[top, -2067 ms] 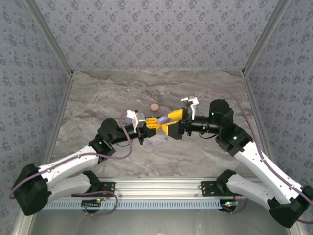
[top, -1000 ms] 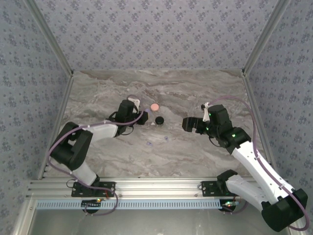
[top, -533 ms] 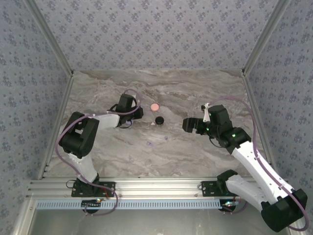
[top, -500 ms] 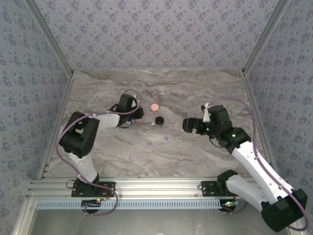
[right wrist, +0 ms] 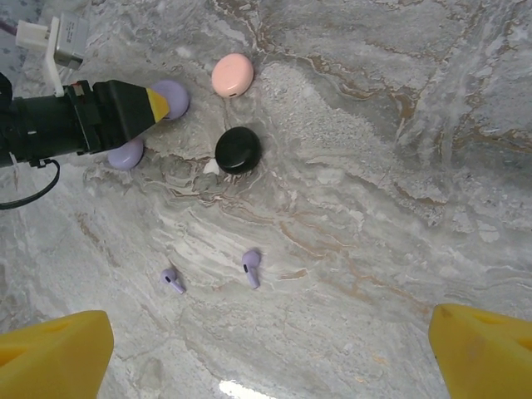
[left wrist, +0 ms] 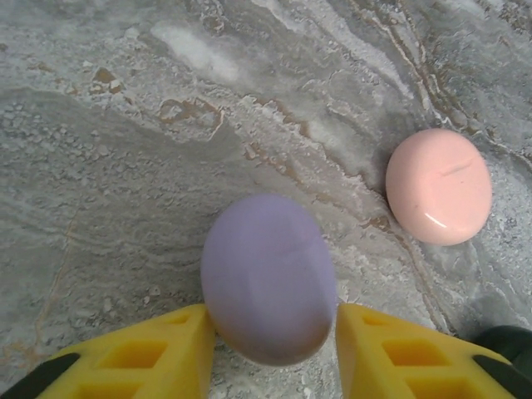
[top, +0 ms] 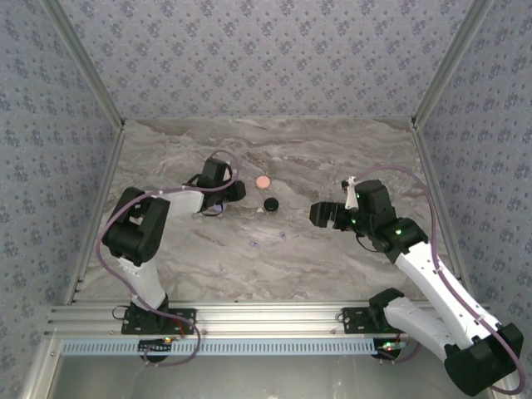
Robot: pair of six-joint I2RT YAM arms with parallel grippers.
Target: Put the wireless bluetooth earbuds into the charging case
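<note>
A closed lavender charging case (left wrist: 268,287) lies on the marble between my left gripper's (left wrist: 274,332) yellow fingers (left wrist: 158,349). The jaws are open, with a thin gap on the right side. In the top view the left gripper (top: 233,193) is low at the back left. Two lavender earbuds (right wrist: 172,280) (right wrist: 251,268) lie loose on the table, also seen as earbuds (top: 253,243) (top: 281,236) from above. My right gripper (right wrist: 266,357) hovers to the right of them, wide open and empty. It sits at the right gripper (top: 321,214) spot in the top view.
A pink round case (left wrist: 439,198) (top: 263,181) lies just right of the lavender one. A black round case (right wrist: 238,150) (top: 271,204) sits nearer, with a small white bit (right wrist: 212,168) beside it. Another lavender round piece (right wrist: 125,154) lies under the left wrist.
The left arm has folded back a long way while its gripper came down by the cases. Its jaws have parted from the lavender case. The right arm has moved down and across.
</note>
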